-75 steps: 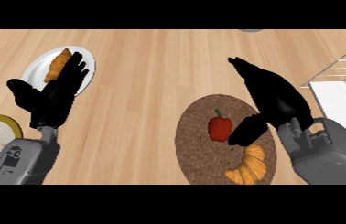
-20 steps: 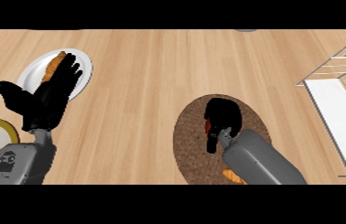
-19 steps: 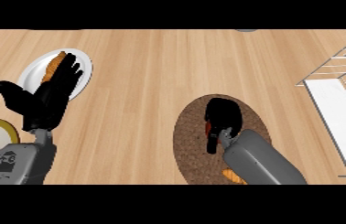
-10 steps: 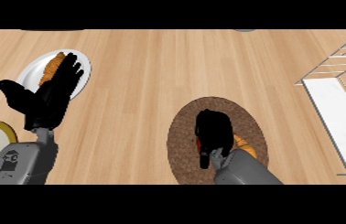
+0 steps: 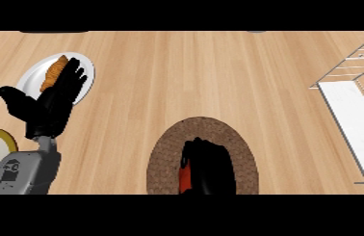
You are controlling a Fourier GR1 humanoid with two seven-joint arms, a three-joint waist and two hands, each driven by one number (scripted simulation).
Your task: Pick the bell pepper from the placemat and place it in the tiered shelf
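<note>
Head view, near to far. Right hand (image 5: 208, 168) sits at the lower edge, over the near part of the brown woven placemat (image 5: 167, 150). Its fingers are curled down over the bell pepper (image 5: 184, 180), of which only a red-orange sliver shows at the hand's left side. Judgement: hand is clamped on the pepper, though most of the contact is hidden. Cannot tell whether the pepper rests on the mat or is already lifted clear.

Left forearm (image 5: 27, 171) enters at lower left. Left hand (image 5: 51, 104) is held up with fingers straight and spread apart, holding nothing; resting, no part in the job. A yellow rim (image 5: 7, 141) shows at the left edge beside it; item not identifiable.

Beyond the left hand: white plate (image 5: 30, 78) w/ an orange-brown food item (image 5: 53, 72) on it, partly covered by the fingertips. Not task-related.

Far right: tiered shelf (image 5: 343, 93), wire frame and white tray surface, cut off by the picture's edge. It is well apart from the placemat, w/ bare wooden counter (image 5: 213, 76) between.

Status, as judged: approach and grasp appear done. Outstanding: lift off the mat, carry right across the counter, set down in the shelf, release. Nothing lies on the visible part of the shelf. Task is at an early stage.
</note>
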